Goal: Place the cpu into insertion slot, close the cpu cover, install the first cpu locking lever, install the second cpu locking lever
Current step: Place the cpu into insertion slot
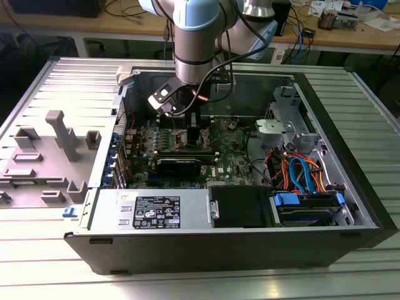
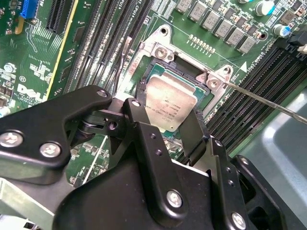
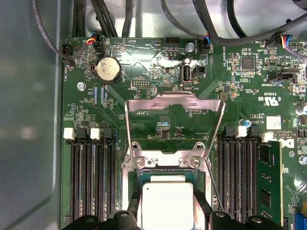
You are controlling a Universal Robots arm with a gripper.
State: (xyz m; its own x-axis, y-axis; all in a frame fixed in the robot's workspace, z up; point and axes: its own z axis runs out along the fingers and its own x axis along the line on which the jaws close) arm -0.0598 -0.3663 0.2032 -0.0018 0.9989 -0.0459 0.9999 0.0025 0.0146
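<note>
My gripper [image 1: 184,115] is down inside the open computer case, over the green motherboard [image 1: 181,156]. In both wrist views its black fingers [image 2: 194,127] sit against two opposite edges of the cpu [image 2: 168,103], so my gripper [image 2: 168,112] is shut on it. The silvery chip [image 3: 168,203] lies level right over the insertion slot [image 2: 184,72], whose dark far edge [image 3: 168,171] shows past it. I cannot tell whether the chip is seated. The cpu cover [image 3: 175,100] is swung open, away from the socket. A thin locking lever [image 2: 268,100] sticks out from the socket's corner.
Long black memory slots [image 3: 91,182] flank the socket, with a memory stick [image 3: 268,182] in an outer one. A coin battery [image 3: 108,69] and black cables [image 3: 192,19] lie beyond the cover. Coloured cables [image 1: 300,172], a power supply [image 1: 156,209] and a grey fixture [image 1: 44,156] surround the board.
</note>
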